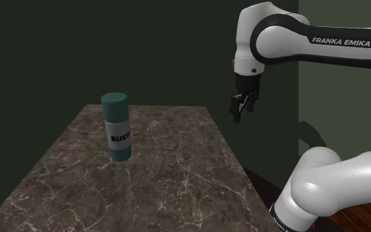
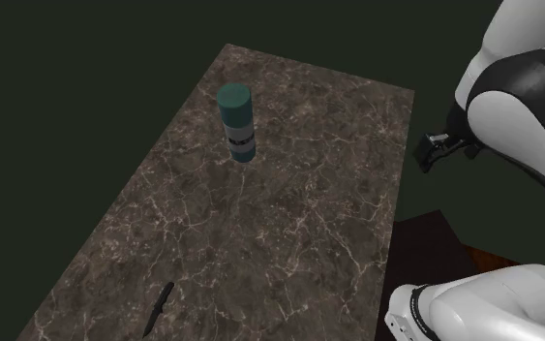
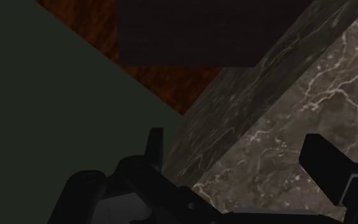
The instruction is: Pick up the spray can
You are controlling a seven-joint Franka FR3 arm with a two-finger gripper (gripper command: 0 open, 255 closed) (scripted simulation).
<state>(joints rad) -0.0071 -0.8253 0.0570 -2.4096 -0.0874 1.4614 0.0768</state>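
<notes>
Dark marble surface (image 1: 177, 178) with the teal spray can (image 1: 116, 126) standing upright on it, well away from the hand (image 1: 242, 105), which hangs out past the surface's edge, fingers apart, gripping nothing.

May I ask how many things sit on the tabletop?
2: in the second exterior view, the teal spray can stands upright toward the top, a slim black object lies near the bottom.

Label text wraps behind the spray can (image 1: 116, 126); black sliver (image 2: 158, 307) unidentifiable
</notes>
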